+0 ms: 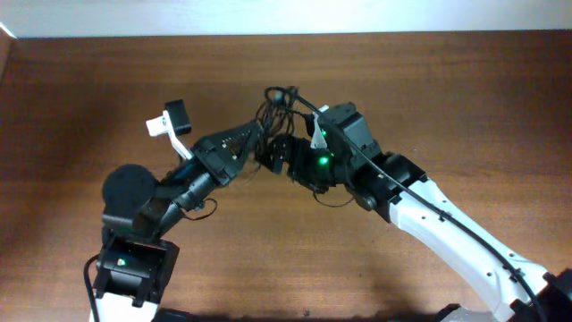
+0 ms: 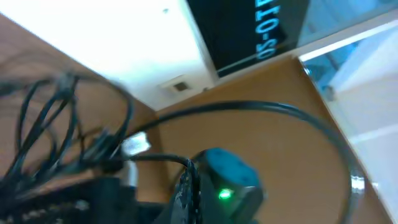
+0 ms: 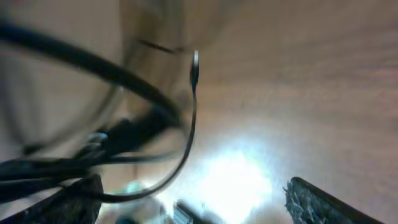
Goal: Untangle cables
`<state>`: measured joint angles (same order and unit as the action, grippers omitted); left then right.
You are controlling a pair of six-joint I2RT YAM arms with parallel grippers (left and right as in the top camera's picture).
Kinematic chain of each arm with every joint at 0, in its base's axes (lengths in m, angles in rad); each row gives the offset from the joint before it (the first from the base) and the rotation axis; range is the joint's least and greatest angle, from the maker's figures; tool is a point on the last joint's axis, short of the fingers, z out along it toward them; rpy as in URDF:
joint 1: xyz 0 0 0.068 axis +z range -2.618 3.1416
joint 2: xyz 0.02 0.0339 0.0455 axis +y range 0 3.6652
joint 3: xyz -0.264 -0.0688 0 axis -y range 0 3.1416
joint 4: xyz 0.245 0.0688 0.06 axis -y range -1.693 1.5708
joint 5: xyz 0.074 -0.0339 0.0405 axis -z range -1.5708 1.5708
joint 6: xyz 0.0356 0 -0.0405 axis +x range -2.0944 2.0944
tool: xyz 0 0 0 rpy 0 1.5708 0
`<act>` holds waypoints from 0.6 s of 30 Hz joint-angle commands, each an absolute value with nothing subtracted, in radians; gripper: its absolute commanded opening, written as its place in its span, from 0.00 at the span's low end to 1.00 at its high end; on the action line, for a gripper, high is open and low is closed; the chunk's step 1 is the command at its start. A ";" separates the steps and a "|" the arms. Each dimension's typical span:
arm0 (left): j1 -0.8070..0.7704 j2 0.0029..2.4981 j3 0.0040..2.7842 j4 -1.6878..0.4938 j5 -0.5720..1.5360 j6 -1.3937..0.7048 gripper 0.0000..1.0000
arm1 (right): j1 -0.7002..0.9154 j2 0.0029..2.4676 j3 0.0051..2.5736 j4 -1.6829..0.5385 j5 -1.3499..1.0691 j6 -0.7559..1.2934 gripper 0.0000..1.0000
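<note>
The cables are thin black cords bunched in a tangle at the table's middle, between my two arms. In the left wrist view the cables hang blurred at the left, with a silvery plug. One cord runs into the tip of my left gripper, whose fingers look pressed together on it. My left gripper meets my right gripper at the tangle. My right gripper is open with its fingers wide apart. A thin cord loop with a silvery-tipped plug hangs between them.
The brown wooden table stretches around the arms. The right arm's thicker fixed cable arcs across the left wrist view, above its green light. A white bracket with a black block sticks up from the left arm.
</note>
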<state>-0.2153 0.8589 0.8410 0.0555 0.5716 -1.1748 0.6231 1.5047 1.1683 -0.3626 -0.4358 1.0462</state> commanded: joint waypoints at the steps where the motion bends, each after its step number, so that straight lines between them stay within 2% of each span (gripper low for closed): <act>1: -0.213 0.850 0.857 0.165 0.685 -1.338 0.00 | 0.624 1.518 1.171 -0.362 -0.170 1.135 0.94; 5: -0.213 0.841 0.857 0.282 0.720 -1.395 0.00 | 0.555 1.518 1.171 -0.487 -0.004 1.135 0.94; 9: -0.213 0.829 0.857 0.307 0.699 -1.399 0.00 | 0.434 1.515 1.171 -0.669 -0.012 1.111 0.94; 14: -0.213 0.829 0.857 0.044 0.506 -1.399 0.00 | 0.378 1.449 1.171 -0.780 -0.156 0.897 0.97; 18: -0.213 0.830 0.857 -0.146 0.373 -1.400 0.00 | 0.378 1.271 1.171 -0.933 -0.147 0.870 0.95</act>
